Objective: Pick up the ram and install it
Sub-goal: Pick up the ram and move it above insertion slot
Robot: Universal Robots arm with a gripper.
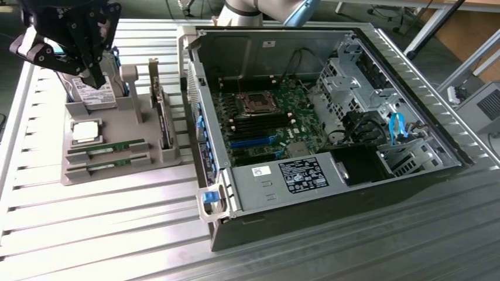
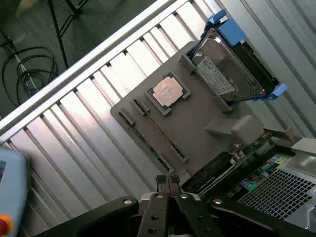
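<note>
Two rams lie in slots at the front of a grey holder (image 1: 117,126) on the slatted table. One ram (image 1: 105,150) (image 2: 159,130) is the nearer to the CPU, and the other ram (image 1: 105,166) lies just in front of it. My black gripper (image 1: 95,81) (image 2: 168,183) hangs above the back of the holder, over the hard drive (image 1: 92,93). Its fingers are pressed together with nothing between them. It is well clear of both rams. The open PC case (image 1: 328,117) lies at the exterior view's right, with dark memory slots (image 1: 258,124) on its motherboard.
The holder also carries a square silver CPU (image 1: 86,131) (image 2: 168,93), an upright dark expansion card (image 1: 160,114) and the blue-framed hard drive (image 2: 229,74). Cables and drive cages fill the case's far side. A power supply (image 1: 289,178) sits at its front.
</note>
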